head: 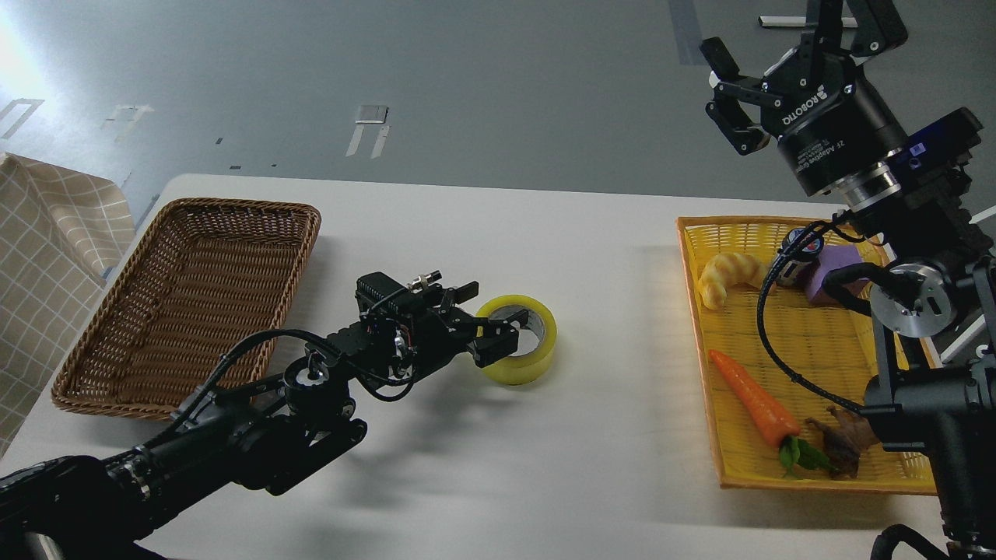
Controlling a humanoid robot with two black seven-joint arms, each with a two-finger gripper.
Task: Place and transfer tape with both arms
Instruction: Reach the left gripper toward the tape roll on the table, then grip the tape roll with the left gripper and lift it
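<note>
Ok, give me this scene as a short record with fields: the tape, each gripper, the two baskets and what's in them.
tape: wide yellowish translucent tape roll, on the white table, centre
left gripper: left gripper at the roll, fingers around its near wall
right gripper: right gripper raised above the table, open, empty
left basket: brown wicker basket, nothing seen inside
right basket: yellow woven tray holding yellow croissant toy, orange carrot toy, purple block

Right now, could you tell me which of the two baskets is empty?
The brown wicker basket on the left; the yellow basket on the right holds toys.
</note>
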